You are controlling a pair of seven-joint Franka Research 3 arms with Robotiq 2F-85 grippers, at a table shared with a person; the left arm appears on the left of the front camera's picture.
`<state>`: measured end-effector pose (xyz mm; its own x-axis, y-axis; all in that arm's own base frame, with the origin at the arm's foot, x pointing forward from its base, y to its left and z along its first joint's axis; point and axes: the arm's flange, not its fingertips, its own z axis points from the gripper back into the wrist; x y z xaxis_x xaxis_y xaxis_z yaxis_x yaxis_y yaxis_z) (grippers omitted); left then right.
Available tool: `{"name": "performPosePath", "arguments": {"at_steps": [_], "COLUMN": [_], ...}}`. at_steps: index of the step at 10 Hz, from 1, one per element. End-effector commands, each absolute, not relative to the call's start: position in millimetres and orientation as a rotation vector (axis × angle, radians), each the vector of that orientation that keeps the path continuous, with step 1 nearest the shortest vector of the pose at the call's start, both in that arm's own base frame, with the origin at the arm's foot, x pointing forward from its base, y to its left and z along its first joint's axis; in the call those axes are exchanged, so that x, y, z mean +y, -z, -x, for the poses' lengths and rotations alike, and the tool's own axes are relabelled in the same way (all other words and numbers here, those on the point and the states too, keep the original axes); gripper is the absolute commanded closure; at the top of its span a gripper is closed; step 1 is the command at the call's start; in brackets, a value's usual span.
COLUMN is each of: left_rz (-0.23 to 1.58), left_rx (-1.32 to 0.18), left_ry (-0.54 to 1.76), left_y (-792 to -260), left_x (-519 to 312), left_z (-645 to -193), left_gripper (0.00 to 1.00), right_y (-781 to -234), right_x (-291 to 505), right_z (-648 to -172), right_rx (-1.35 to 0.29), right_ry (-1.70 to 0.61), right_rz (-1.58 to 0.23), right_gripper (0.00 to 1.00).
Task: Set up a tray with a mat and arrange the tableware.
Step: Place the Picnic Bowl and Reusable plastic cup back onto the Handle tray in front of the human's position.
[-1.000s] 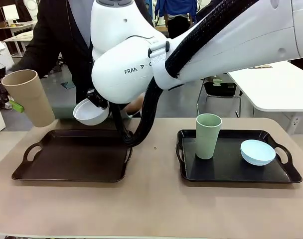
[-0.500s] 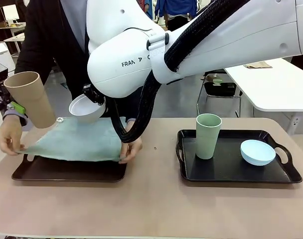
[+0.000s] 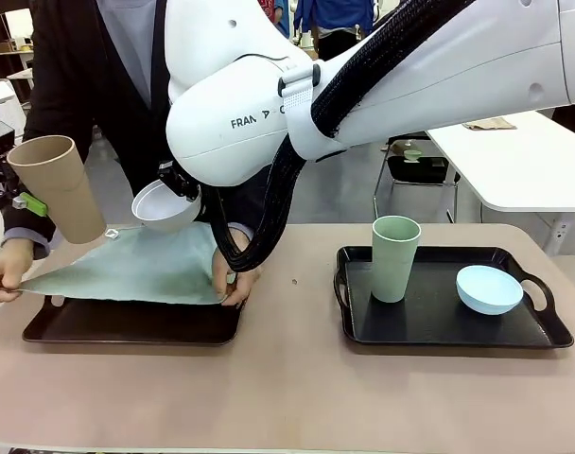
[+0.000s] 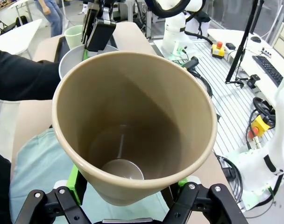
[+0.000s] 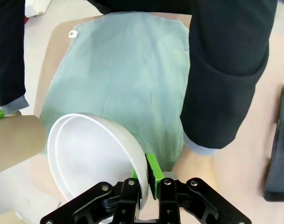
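Up close, the left hand (image 4: 128, 189) is clamping the tall tapered tan plastic cup (image 4: 132, 126) by its lower wall, holding it aloft. The right hand (image 5: 144, 179) is pinching the rim of the small round white bowl (image 5: 93, 158).

Beneath both hands, a person in a dark jacket (image 3: 79, 104) is spreading the pale green cloth mat (image 3: 136, 270) over the dark handled tray (image 3: 127, 323), and it's not lying flat yet.

Out past the right hand, the tall pale green plastic cup (image 3: 395, 257) and small light blue bowl (image 3: 488, 288) are sitting on a second black tray (image 3: 439, 326).

So nothing's arranged yet, by my reckoning.

The tan bench (image 3: 287, 397) is looking smooth, and white tables (image 3: 524, 161) are standing beyond.
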<state>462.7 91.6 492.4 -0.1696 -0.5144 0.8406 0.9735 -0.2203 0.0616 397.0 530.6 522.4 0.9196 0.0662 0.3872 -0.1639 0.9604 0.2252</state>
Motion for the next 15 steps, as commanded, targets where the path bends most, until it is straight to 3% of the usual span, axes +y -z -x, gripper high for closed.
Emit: {"name": "performPosePath", "arguments": {"at_steps": [1, 15], "left_rz": [0.843, 0.843], "left_rx": [-0.764, -0.764], "left_ry": [1.66, 1.66], "left_y": [-495.8, -495.8], "left_x": [91.9, 91.9], "left_z": [-463.5, -463.5], "left_gripper": [0.64, 0.64], "right_y": [-522.5, -522.5], "right_x": [530.3, 530.3], "right_z": [-396.6, -396.6], "right_rx": [-0.397, -0.397], "right_ry": [-0.129, -0.129], "right_rz": [-0.245, -0.245], "right_gripper": [1.0, 1.0]}}
